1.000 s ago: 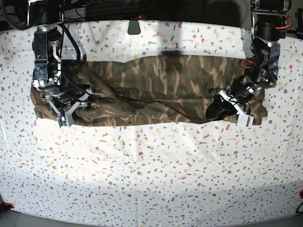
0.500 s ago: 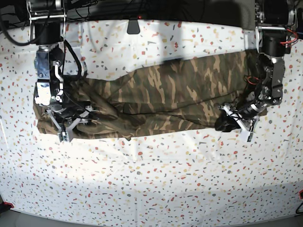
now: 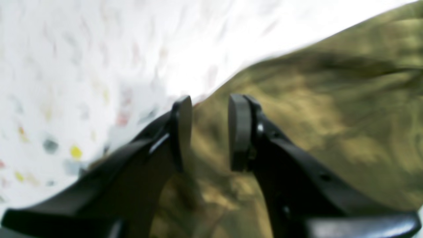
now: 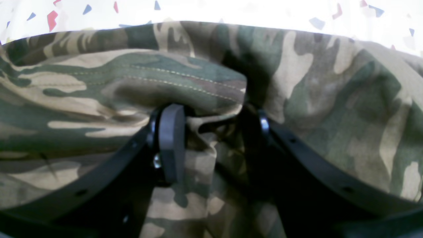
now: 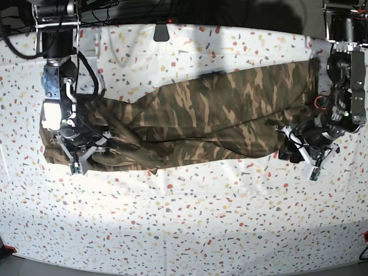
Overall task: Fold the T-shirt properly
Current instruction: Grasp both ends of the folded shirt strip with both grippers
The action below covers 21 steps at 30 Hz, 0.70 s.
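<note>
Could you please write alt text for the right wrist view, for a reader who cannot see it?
A camouflage T-shirt in olive, brown and tan fills the frame, with a bunched, stitched hem caught between the two black fingers of the right pincer. A strip of white speckled table shows along the top edge.

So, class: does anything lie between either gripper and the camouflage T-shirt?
Nothing visible does. The right gripper has a bunched fold of the camouflage T-shirt directly between its jaws. The left gripper is at the shirt's edge, with cloth seen through the gap in its jaws and only the speckled table cover beside it.
</note>
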Motion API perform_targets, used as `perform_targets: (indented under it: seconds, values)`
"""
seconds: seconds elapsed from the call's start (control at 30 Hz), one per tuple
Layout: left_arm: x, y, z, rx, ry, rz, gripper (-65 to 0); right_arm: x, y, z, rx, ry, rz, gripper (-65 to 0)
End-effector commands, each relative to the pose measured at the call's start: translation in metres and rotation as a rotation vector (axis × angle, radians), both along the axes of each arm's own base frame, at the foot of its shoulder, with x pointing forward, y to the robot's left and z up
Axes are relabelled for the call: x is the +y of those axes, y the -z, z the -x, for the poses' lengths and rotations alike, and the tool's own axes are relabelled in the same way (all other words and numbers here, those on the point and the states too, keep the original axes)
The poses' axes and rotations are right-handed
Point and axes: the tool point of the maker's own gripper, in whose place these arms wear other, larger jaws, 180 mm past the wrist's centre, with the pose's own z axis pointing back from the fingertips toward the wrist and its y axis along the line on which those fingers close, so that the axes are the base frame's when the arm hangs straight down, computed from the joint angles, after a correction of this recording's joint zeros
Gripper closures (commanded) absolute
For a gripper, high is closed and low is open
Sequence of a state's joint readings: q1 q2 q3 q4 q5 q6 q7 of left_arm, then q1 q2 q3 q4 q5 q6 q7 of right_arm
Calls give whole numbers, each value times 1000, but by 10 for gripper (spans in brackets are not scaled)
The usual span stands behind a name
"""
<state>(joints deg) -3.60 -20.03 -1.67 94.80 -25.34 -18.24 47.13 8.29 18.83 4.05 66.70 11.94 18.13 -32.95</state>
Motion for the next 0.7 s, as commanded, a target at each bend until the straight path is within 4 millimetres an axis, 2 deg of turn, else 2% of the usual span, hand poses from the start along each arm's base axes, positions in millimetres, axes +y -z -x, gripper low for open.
perform_targets:
  seconds: [0.0, 0.1, 0.2, 0.37, 0.43, 0.67]
  values:
    - [1, -8, 9, -4, -15, -24, -187, -19, 16, 21, 115, 40, 64, -276]
    - [6, -3, 42, 7, -105, -113, -187, -19, 16, 21, 117, 41, 64, -276]
    - [1, 18, 72, 62, -172, -115, -187, -19, 16, 22, 118, 41, 63, -276]
    - [4, 48, 98, 116, -280, -161, -187, -19, 16, 22, 119, 41, 63, -276]
    - [4, 72, 108, 183, -291, -162, -187, -19, 16, 22, 119, 41, 63, -276]
    - [14, 182, 157, 528, -323, -187, -187, -18, 16, 22, 118, 41, 62, -276]
